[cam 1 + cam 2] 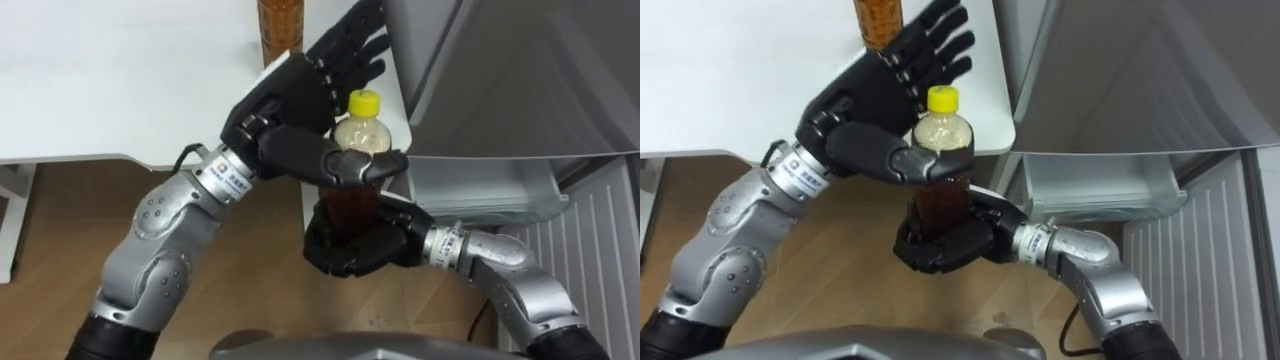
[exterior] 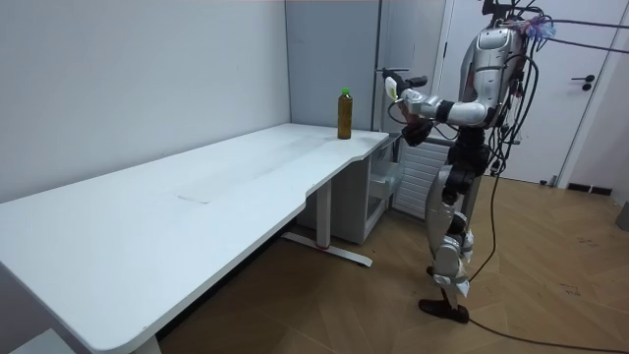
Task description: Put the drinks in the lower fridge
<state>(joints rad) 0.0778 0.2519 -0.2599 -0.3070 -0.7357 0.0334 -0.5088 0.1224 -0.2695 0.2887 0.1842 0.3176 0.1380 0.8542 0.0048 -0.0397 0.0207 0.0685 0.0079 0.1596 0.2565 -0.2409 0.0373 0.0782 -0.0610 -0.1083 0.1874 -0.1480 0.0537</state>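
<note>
Standing at end of worktop, next to fridge. Bottle w/ yellow cap held upright in mid-air by right hand alone, clear of worktop. Right hand curled round lower body of bottle from below = only grip. Left hand up top: thumb across bottle shoulder, fingers straight out behind it, so open, not gripping. Second bottle standing near worktop edge, just behind left hand, untouched. Lower fridge compartment open, down and to the right; ribbed inner side of door at far right.

Step prob. a regrip before placing. To do well:
- keep right grip firm and low
- pull left hand clear w/o clipping second bottle
- lower bottle cap-up into compartment, minding fridge edge above and door
- set base flat before letting go
</note>
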